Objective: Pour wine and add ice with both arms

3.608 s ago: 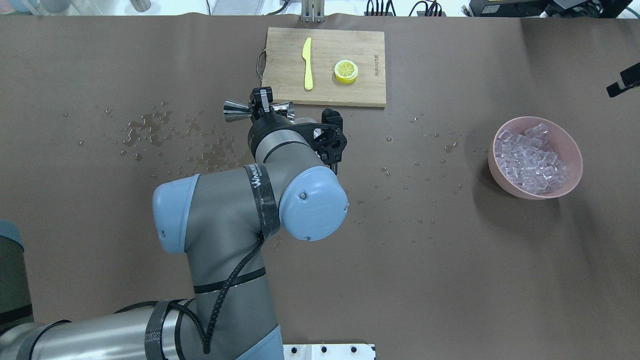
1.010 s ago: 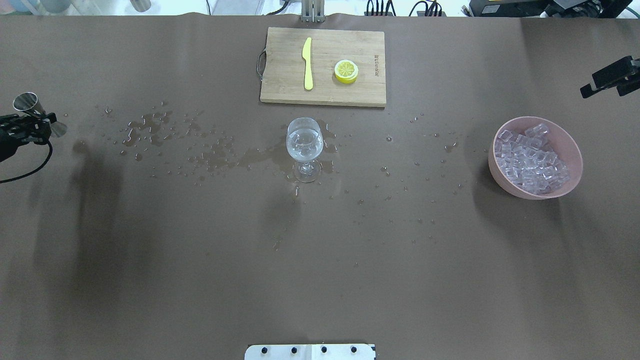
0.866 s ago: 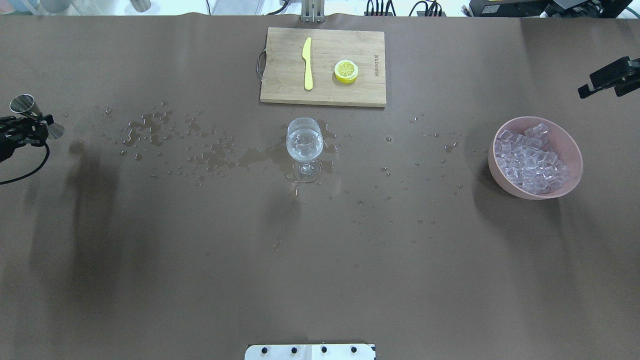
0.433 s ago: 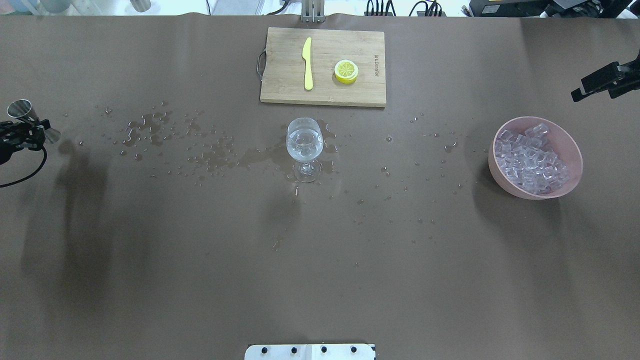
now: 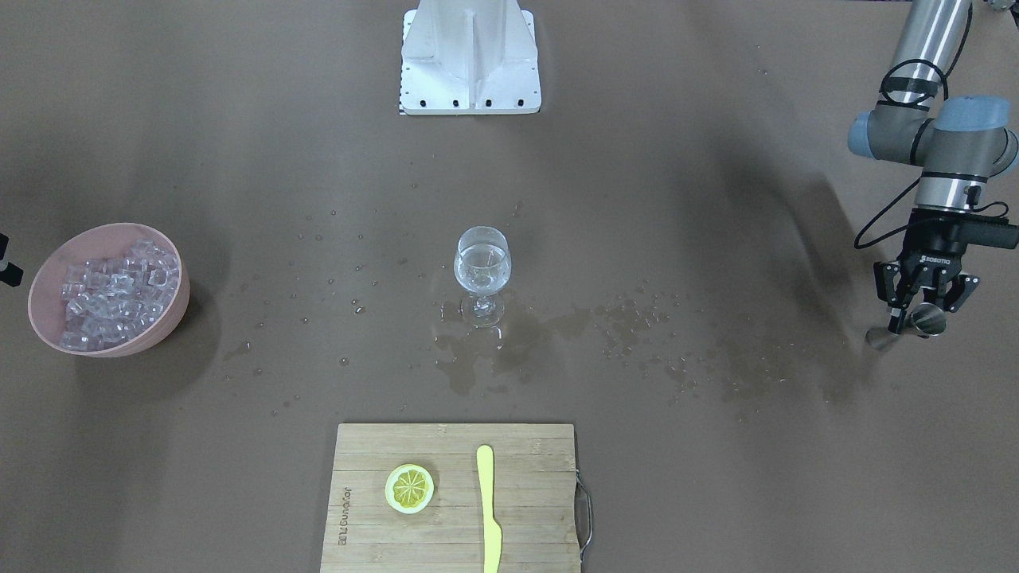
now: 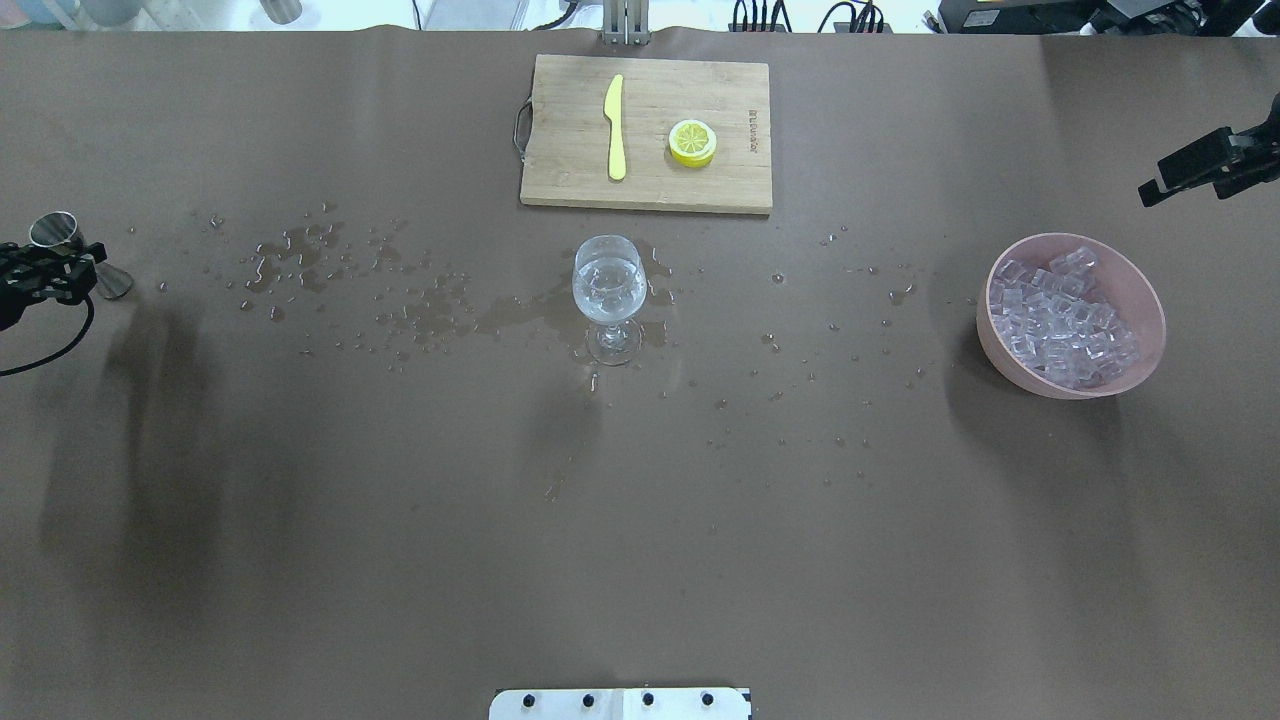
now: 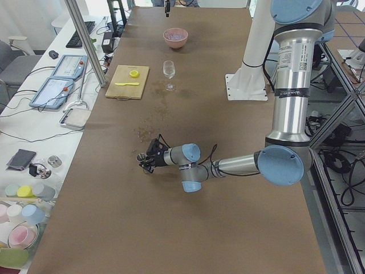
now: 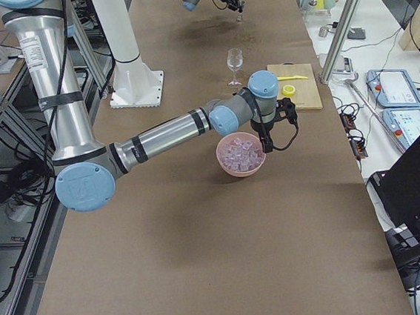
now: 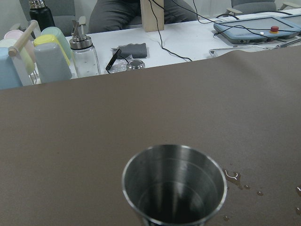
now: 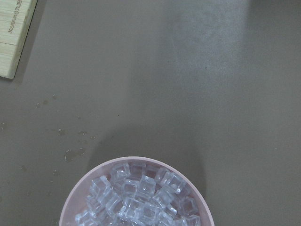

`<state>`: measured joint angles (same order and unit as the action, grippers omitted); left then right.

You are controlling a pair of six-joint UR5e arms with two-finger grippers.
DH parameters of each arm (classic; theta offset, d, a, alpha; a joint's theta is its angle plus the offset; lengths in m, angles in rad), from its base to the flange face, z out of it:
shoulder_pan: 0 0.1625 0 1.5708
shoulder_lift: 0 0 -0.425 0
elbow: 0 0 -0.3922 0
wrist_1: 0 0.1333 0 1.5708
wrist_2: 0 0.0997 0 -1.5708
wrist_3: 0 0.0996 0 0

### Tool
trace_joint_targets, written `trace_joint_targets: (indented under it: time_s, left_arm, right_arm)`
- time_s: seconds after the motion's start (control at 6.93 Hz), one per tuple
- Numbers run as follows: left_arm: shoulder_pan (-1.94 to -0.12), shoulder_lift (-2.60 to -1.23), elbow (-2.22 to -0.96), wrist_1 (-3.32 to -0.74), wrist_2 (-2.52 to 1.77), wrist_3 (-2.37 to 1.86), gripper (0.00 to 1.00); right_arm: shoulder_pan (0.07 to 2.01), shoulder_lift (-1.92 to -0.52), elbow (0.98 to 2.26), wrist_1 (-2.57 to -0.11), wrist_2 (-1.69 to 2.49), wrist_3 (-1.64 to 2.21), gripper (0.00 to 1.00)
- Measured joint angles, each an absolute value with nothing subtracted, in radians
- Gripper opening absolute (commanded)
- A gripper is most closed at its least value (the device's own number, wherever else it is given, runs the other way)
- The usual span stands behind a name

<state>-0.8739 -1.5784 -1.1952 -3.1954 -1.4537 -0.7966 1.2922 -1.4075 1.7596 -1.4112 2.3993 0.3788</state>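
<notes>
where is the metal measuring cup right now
In the overhead view the measuring cup is at the far left edge, held in the left gripper, just beyond the spilled drops and far to the left of the wine glass.

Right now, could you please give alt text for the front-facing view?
A wine glass holding clear liquid stands mid-table among spilled drops. The left gripper, at the view's right, holds a steel jigger; a pink bowl of ice sits opposite. A cutting board lies at bottom.

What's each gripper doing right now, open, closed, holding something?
Left gripper: closed on the steel jigger.
Right gripper: only partly in view near the pink bowl; open or closed cannot be told.
</notes>
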Motion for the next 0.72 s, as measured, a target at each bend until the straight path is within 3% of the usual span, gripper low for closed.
trace_joint_targets:
  time_s: [0.72]
  left_arm:
    - [-0.927,-1.532,-1.261,-3.191,-1.553,-0.799,0.97]
  right_arm:
    - [1.287,-1.407,1.759,-1.410,2.398,0.389,1.00]
